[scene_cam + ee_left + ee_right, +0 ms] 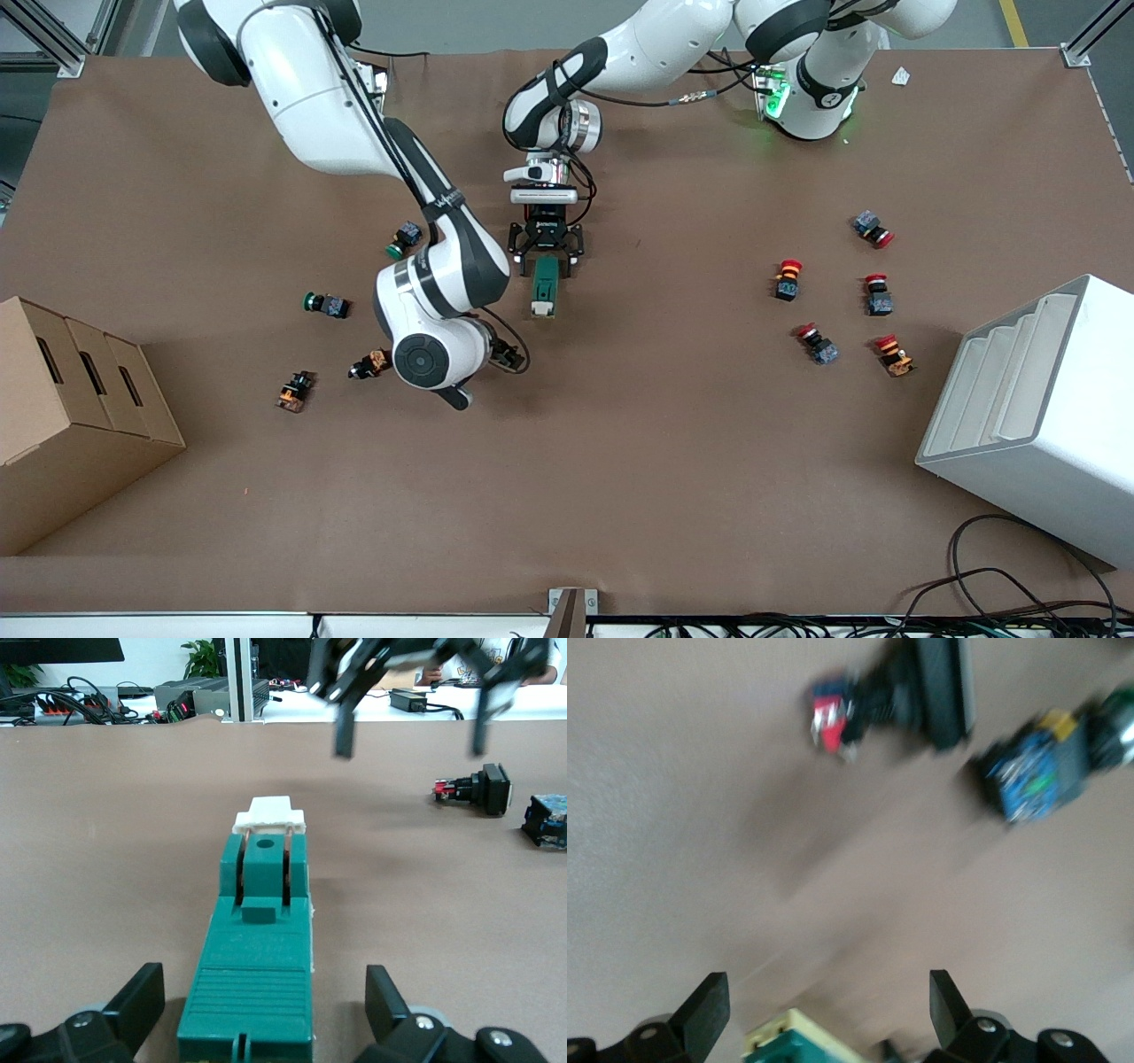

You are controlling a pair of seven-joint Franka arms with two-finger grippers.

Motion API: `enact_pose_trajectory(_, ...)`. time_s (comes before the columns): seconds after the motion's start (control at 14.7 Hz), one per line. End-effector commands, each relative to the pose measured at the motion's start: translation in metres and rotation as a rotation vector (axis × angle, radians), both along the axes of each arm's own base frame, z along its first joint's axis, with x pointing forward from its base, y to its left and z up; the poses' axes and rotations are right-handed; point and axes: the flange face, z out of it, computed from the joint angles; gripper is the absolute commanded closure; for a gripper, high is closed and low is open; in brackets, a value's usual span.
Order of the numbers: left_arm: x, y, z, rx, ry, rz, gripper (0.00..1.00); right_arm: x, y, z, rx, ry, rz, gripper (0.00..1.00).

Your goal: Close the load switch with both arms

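Observation:
The load switch (543, 288) is a dark-green block with a white end, lying flat on the brown table. The white end points toward the front camera. My left gripper (547, 257) is open and low over the switch's green end. In the left wrist view the switch (261, 939) lies between the fingers (142, 1001) with a gap on each side. My right gripper (507, 354) is open and hangs over the table just off the white end. It also shows in the left wrist view (407, 726). In the right wrist view the white end (788, 1041) sits between its open fingers (709, 1005).
Green push buttons (326, 304) and orange ones (295, 390) lie toward the right arm's end. Several red ones (787, 279) lie toward the left arm's end. A cardboard box (71, 408) and a white rack (1036, 416) stand at the two ends. Cables lie by the front edge.

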Motion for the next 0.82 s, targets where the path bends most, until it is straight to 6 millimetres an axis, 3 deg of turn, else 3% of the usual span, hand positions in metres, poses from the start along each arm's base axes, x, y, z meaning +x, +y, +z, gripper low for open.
enact_pose_trajectory(0.0, 0.003, -0.006, 0.003, -0.006, -0.027, -0.01, 0.0, 0.02, -0.064, 0.059, 0.008, -0.034, 0.163, 0.0)
enact_pose_trajectory(0.27, 0.007, -0.011, 0.017, 0.006, -0.022, -0.006, 0.01, 0.048, -0.188, 0.123, 0.045, -0.081, 0.392, 0.0)
enact_pose_trajectory(0.48, 0.005, -0.019, 0.044, 0.053, 0.041, 0.047, 0.01, 0.055, -0.265, 0.174, 0.056, -0.13, 0.532, 0.0)
enact_pose_trajectory(0.75, 0.015, -0.035, 0.074, 0.104, 0.114, 0.109, 0.01, 0.046, -0.338, 0.233, 0.055, -0.169, 0.636, 0.0)
